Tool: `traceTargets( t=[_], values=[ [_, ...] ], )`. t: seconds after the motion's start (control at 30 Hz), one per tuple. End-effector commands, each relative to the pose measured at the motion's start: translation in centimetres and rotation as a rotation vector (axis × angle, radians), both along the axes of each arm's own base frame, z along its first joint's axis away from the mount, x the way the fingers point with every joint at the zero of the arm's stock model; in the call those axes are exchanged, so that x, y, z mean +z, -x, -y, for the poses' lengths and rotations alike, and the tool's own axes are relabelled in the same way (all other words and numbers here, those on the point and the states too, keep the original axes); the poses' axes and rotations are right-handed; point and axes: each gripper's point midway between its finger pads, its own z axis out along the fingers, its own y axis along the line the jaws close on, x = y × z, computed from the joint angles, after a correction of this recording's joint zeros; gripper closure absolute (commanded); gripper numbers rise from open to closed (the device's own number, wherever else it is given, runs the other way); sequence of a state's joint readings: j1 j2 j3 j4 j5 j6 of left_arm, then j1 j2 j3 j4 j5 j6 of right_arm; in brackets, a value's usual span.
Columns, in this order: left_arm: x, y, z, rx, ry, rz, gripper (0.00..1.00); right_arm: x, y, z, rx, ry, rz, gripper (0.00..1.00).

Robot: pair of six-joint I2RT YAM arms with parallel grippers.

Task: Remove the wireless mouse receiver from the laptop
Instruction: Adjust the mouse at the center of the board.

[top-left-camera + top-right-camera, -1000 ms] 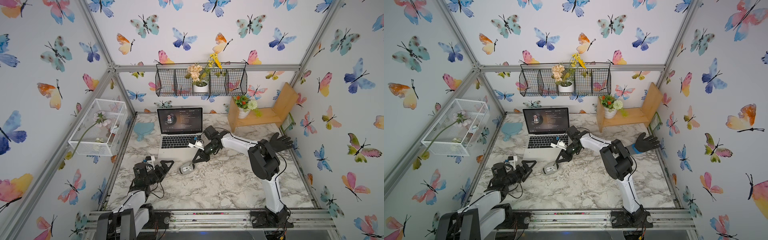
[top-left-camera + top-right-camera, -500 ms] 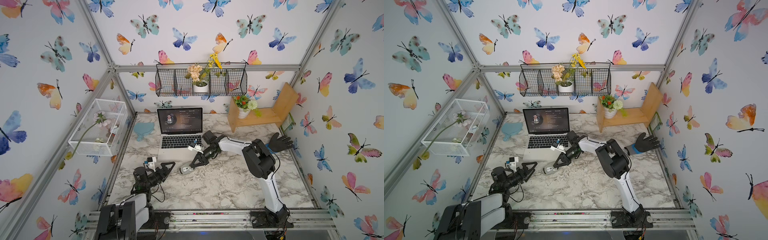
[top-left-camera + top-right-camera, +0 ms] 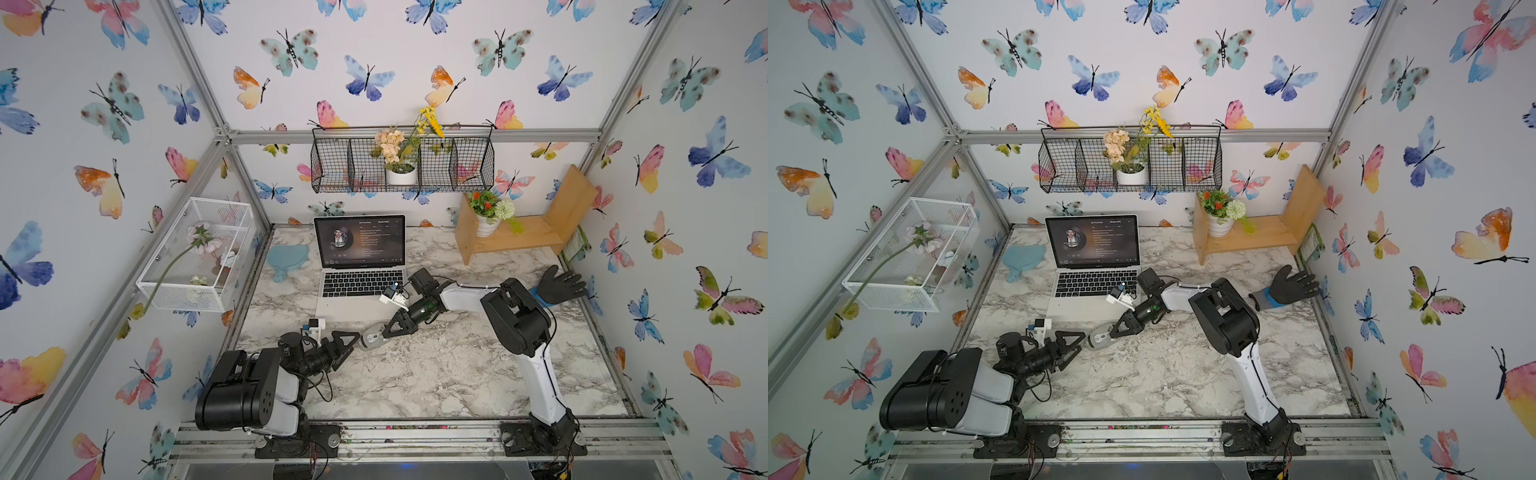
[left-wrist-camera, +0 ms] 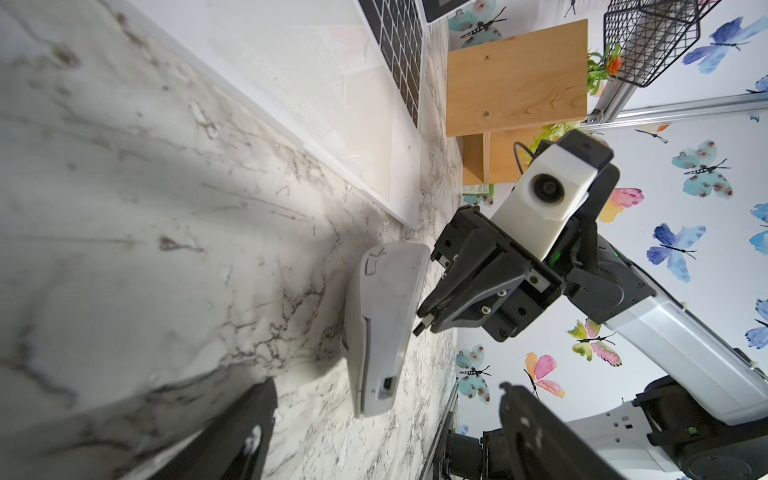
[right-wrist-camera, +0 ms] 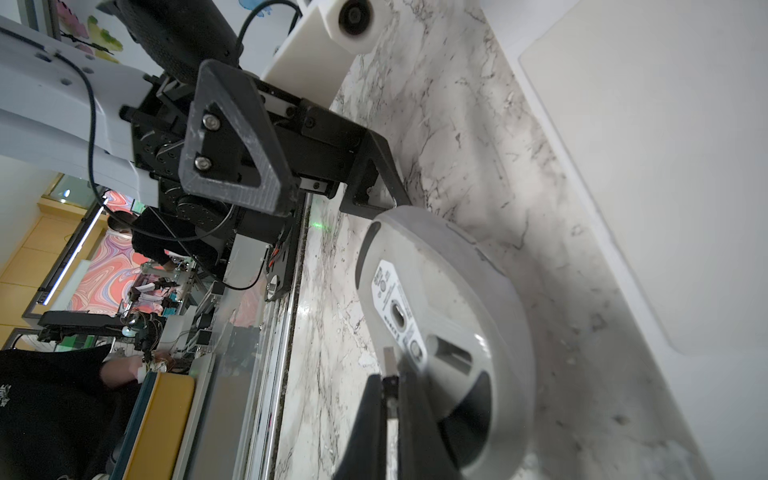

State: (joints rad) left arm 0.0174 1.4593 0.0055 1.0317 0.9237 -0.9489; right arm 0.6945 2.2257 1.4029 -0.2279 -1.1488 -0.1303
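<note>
The laptop [image 3: 359, 307] [image 3: 1090, 309] stands open at the back of the marble table. In front of it a grey mouse [image 3: 371, 337] [image 3: 1098, 337] lies upside down, underside showing [image 5: 449, 332]. My right gripper [image 3: 390, 330] [image 5: 390, 390] is shut on the wireless mouse receiver [image 5: 390, 361] [image 4: 419, 329]. Its metal plug pokes out just off the mouse's underside, near a slot there. My left gripper [image 3: 347, 347] [image 4: 386, 390] is open around the mouse's near end, with neither finger [image 5: 374, 183] against it.
A wooden shelf [image 3: 519, 239] with a flower pot stands at the back right, and a black glove [image 3: 559, 284] lies by the right wall. A blue mat [image 3: 286, 257] lies left of the laptop. A white wire basket [image 3: 195, 253] hangs on the left wall.
My right gripper has moved a little down and toward the mouse with the receiver. The left gripper has crept forward to the mouse, and its elbow has risen.
</note>
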Motion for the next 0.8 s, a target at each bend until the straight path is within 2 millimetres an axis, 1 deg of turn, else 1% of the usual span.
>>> traceTargets(
  t=[0.0, 0.13, 0.2, 0.33, 0.43, 0.53, 0.6, 0.67, 0.77],
  values=[
    [0.5, -0.1, 0.5, -0.044, -0.019, 0.045, 0.11, -0.6, -0.4, 0.1, -0.015, -0.007, 0.000, 0.98],
    [0.1, -0.3, 1.6, -0.073, -0.050, 0.041, 0.11, -1.2, -0.5, 0.3, -0.022, -0.003, -0.011, 0.98],
    [0.0, -0.4, 2.2, -0.089, -0.042, 0.031, 0.13, -1.3, -0.4, 0.3, -0.025, -0.002, -0.010, 0.98],
    [-0.4, -0.5, 2.4, -0.086, -0.027, 0.020, 0.19, -1.1, -0.5, 0.3, -0.026, -0.003, -0.004, 0.98],
    [-0.6, -0.8, 2.4, -0.090, -0.032, 0.019, 0.21, -0.9, -0.4, 0.4, -0.023, -0.001, 0.000, 0.98],
    [-0.1, -1.8, 2.7, -0.103, -0.032, 0.044, 0.26, -0.4, -0.3, 0.5, -0.022, -0.007, 0.004, 0.98],
    [0.4, -2.8, 3.0, -0.116, -0.028, 0.063, 0.33, -0.1, -0.1, 0.6, -0.021, -0.013, 0.006, 0.98],
    [0.6, -3.5, 3.4, -0.133, -0.022, 0.063, 0.35, 0.1, -0.1, 0.7, -0.025, -0.013, 0.011, 0.98],
    [0.6, -4.0, 3.6, -0.144, -0.015, 0.063, 0.37, 0.4, -0.1, 0.7, -0.034, -0.010, 0.004, 0.98]
  ],
)
